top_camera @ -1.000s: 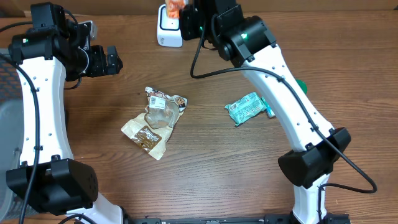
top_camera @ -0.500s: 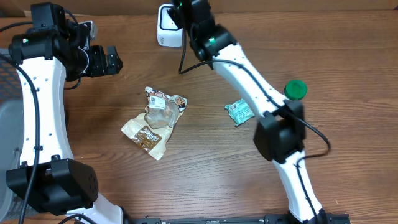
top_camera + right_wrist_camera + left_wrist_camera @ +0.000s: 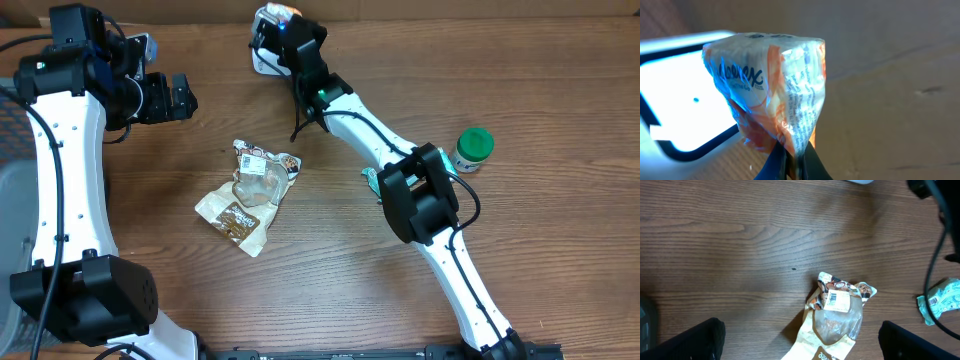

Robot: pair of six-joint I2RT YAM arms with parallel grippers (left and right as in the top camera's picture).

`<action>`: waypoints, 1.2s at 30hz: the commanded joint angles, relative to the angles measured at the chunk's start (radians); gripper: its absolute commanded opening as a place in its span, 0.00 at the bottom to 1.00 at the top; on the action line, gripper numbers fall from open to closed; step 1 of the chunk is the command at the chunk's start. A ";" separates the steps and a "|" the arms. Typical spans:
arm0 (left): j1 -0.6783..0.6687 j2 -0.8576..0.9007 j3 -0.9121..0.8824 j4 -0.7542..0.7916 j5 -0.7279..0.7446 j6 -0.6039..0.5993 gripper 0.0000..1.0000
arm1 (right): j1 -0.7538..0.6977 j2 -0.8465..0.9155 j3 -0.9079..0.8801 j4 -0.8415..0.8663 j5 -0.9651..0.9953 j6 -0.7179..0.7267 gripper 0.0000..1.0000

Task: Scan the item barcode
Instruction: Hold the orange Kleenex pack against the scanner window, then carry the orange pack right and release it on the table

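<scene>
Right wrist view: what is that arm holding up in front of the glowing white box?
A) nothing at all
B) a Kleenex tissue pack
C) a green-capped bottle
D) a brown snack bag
B: the right jaws are pinched shut on the bottom edge of the orange and white Kleenex tissue pack, with the white box lit behind it.

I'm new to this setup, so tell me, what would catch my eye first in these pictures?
The right gripper pinches an orange-and-white Kleenex pack beside the glowing white scanner at the far edge of the table. A brown snack bag lies mid-table, with the left gripper open at far left.
</scene>
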 commanded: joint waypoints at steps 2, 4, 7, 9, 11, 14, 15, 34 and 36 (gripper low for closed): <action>-0.006 0.009 0.003 0.002 0.008 0.016 1.00 | -0.003 0.009 0.011 0.018 0.018 -0.069 0.04; -0.006 0.009 0.003 0.001 0.008 0.016 1.00 | -0.003 0.009 0.011 0.042 0.023 -0.069 0.04; -0.006 0.009 0.003 0.001 0.008 0.016 1.00 | -0.003 0.009 0.011 0.063 0.029 -0.069 0.04; -0.006 0.009 0.003 0.001 0.008 0.016 1.00 | -0.003 0.008 0.011 0.063 0.037 -0.069 0.04; -0.006 0.009 0.003 0.002 0.008 0.016 0.99 | -0.002 0.003 0.011 0.062 0.044 -0.066 0.04; -0.006 0.009 0.003 0.001 0.008 0.016 1.00 | -0.002 -0.022 0.011 0.061 0.044 -0.011 0.04; -0.006 0.009 0.003 0.001 0.008 0.016 1.00 | -0.002 -0.037 0.011 0.061 0.044 0.015 0.04; -0.006 0.009 0.003 0.001 0.008 0.016 1.00 | -0.029 -0.589 0.011 -0.887 -0.394 1.017 0.04; -0.006 0.009 0.003 0.001 0.008 0.016 1.00 | -0.046 -0.622 0.011 -1.012 -0.512 1.102 0.04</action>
